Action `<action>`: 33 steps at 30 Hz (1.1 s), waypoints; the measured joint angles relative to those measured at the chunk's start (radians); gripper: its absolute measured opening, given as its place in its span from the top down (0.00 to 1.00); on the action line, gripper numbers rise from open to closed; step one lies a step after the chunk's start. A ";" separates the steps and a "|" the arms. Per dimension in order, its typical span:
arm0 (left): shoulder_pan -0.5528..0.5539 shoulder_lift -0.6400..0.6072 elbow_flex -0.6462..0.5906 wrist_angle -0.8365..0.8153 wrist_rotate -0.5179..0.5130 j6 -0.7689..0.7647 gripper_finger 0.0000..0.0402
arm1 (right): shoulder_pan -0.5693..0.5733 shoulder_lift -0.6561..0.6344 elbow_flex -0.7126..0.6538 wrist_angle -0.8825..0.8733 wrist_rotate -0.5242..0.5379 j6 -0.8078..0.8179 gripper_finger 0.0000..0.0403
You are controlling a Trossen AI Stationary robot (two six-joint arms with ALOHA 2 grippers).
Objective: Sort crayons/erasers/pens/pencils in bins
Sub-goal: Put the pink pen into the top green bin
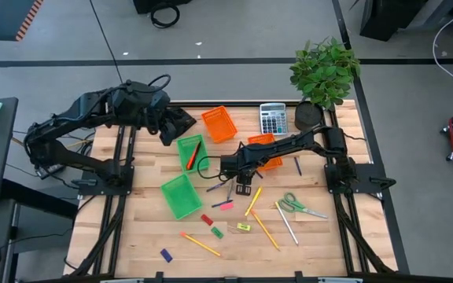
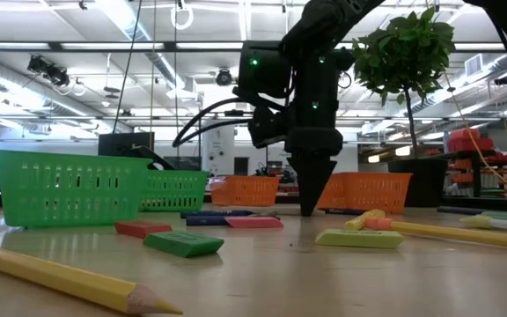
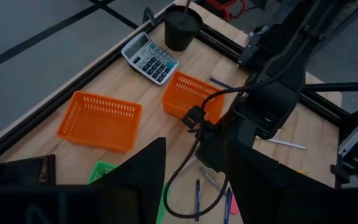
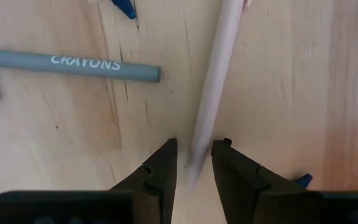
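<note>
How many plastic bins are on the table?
4: one orange mesh plastic bin left of the grey calculator, another orange bin under the right arm, two green bins nearby.

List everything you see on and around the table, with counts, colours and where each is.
bins: four, two orange, two green, far-centre to middle.
erasers: five, red, green, yellow, blue, pink, near half.
pencils: three, yellow, near half.
pens: count unclear, mostly blue, centre.
scissors: one, green-handled, right side.
calculator: one, grey, far edge.
plant: one, green, far right corner.
left gripper: one, dark, near the far bins.
right gripper: one, dark, open around a pale stick, centre.
</note>
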 joint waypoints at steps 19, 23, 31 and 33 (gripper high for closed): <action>-0.004 0.103 -0.002 0.007 0.000 0.021 0.57 | 0.000 -0.001 0.011 0.009 0.016 0.026 0.94; -0.004 0.101 -0.001 0.010 0.000 0.021 0.57 | -0.001 -0.039 0.031 -0.023 0.015 0.036 0.95; 0.028 0.080 0.000 -0.017 0.000 0.055 0.57 | 0.000 -0.234 0.037 -0.052 0.012 0.164 0.99; 0.038 0.074 -0.001 -0.020 0.000 0.066 0.57 | -0.001 -0.269 0.039 -0.054 0.013 0.164 0.99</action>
